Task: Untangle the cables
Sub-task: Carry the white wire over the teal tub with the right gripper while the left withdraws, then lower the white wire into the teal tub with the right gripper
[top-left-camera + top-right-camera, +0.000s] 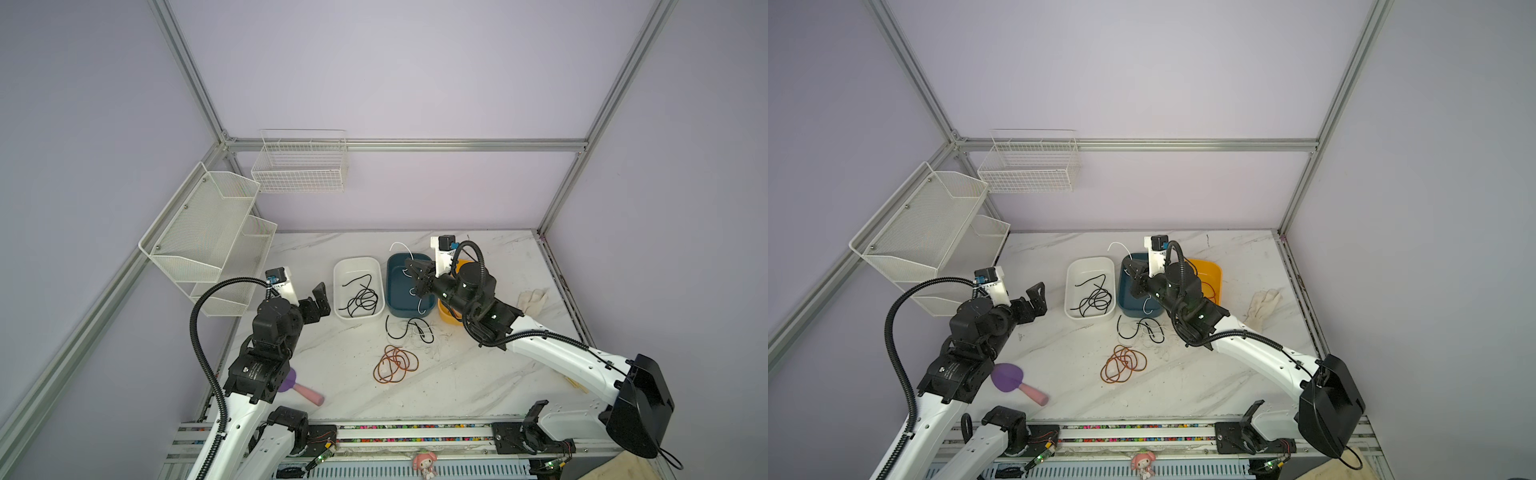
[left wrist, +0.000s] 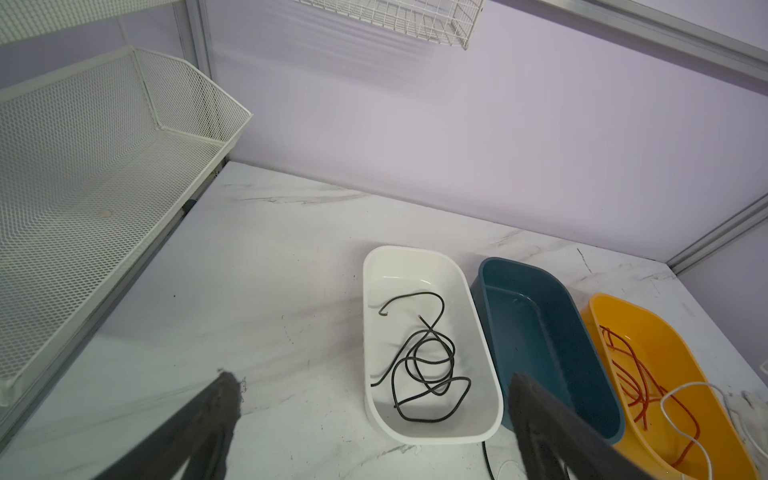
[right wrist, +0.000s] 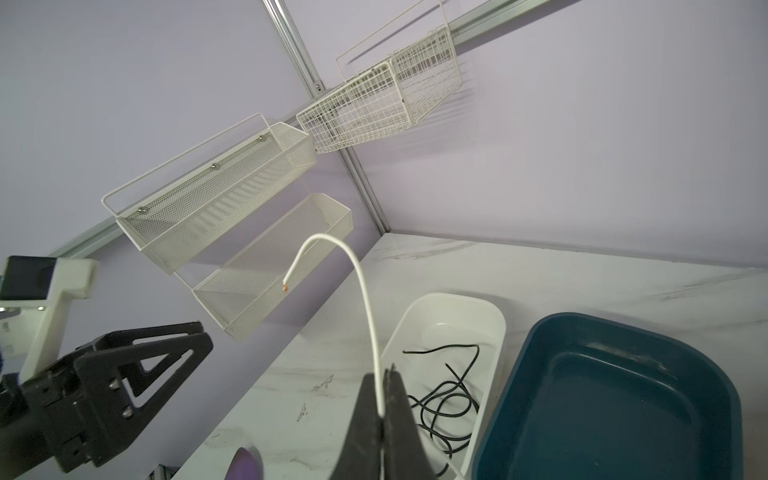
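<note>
Three tubs line the far side. Left of them the left gripper (image 1: 316,300) hangs wide open, empty. A black cable (image 1: 363,300) lies in the white tub (image 1: 357,260); the right gripper (image 3: 383,376), pinching a white cable (image 3: 365,286), hovers over the blue tub (image 1: 395,291); a red cable (image 2: 623,353) lies in the yellow tub (image 1: 1210,268). Nearer, a black-and-white tangle (image 1: 411,330) and an orange coil (image 1: 395,363) await sorting: seemingly half done.

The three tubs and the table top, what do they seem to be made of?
White tub, blue tub, yellow tub: likely moulded plastic, smooth, slightly glossy; rounded corners, soft highlights. Table: white with grey veins, marble look, semi-gloss; real stone or laminate cannot be told.
</note>
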Action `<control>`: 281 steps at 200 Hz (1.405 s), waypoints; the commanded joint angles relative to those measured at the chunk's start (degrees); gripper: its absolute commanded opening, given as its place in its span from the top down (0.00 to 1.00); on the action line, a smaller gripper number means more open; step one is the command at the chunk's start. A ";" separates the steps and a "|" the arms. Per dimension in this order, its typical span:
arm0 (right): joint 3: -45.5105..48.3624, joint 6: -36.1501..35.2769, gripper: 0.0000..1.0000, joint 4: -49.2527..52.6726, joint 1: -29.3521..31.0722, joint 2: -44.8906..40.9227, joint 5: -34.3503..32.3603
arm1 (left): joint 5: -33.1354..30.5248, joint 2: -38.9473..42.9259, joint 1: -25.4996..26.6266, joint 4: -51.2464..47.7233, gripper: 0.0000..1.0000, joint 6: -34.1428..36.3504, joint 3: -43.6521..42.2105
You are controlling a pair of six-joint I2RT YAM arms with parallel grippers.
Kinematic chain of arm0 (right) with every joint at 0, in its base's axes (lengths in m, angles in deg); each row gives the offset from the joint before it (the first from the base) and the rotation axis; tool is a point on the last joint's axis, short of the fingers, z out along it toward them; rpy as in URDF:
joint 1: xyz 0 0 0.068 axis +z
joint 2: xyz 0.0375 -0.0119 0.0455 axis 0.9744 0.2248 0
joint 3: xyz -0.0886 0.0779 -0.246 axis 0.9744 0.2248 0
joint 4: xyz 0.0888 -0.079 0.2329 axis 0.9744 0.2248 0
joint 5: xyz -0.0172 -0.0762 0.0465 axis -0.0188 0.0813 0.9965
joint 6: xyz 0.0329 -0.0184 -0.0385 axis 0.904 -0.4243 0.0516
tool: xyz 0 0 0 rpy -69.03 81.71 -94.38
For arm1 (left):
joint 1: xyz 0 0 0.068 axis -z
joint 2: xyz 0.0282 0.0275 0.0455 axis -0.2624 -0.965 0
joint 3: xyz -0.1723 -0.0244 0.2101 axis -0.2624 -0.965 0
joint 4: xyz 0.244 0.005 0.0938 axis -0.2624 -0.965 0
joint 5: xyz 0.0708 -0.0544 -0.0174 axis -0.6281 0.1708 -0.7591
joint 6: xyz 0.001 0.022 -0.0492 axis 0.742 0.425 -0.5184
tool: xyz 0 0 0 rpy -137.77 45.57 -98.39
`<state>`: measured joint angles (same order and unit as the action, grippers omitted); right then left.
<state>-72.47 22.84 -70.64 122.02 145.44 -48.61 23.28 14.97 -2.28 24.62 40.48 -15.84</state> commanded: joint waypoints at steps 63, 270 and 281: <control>-3.94 2.42 1.00 -2.35 -6.45 9.87 1.72 | 0.91 -1.30 0.34 4.50 0.00 2.04 -3.88; -7.74 7.61 1.00 -11.47 -16.95 29.85 7.77 | 3.34 -3.73 1.58 4.67 0.00 2.29 -3.75; -7.98 8.01 1.00 -12.42 -16.98 30.52 9.03 | 3.43 -3.73 1.70 4.56 0.00 2.29 -3.74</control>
<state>-78.72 29.38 -79.43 105.39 174.75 -42.05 25.95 11.28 -0.88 26.85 41.97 -17.61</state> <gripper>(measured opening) 0.047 0.999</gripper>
